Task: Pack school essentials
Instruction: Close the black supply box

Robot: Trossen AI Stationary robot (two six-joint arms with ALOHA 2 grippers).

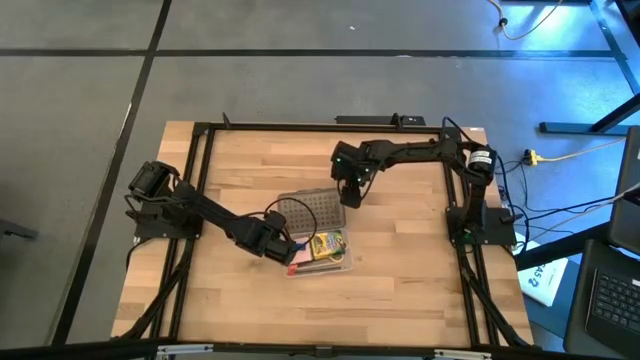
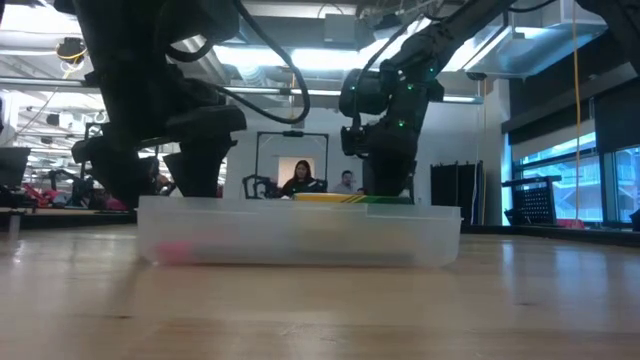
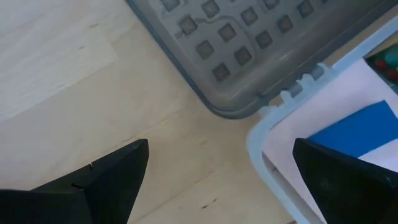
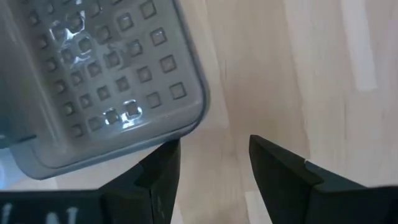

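A clear plastic case point(image 1: 318, 250) lies open mid-table, its grey dotted lid point(image 1: 305, 212) flat on the wood on the far side. In the tray lie a green-and-yellow crayon box point(image 1: 327, 244), something pink point(image 1: 293, 268) and a blue block point(image 3: 357, 127) on white paper. My left gripper point(image 3: 221, 168) stands open at the tray's left corner, one finger over the wood and one over the tray's inside, astride its wall point(image 3: 261, 143); no touch shows. My right gripper point(image 4: 214, 165) is open over bare wood, just off the lid's far right corner point(image 4: 186, 118).
Black frame rails point(image 1: 200, 200) run along the table's sides and far edge, with the arm bases on them. Cables point(image 1: 560, 210) trail off the right side. Bare wood point(image 1: 330, 310) stretches to the near edge. People point(image 2: 300, 178) sit in the room beyond.
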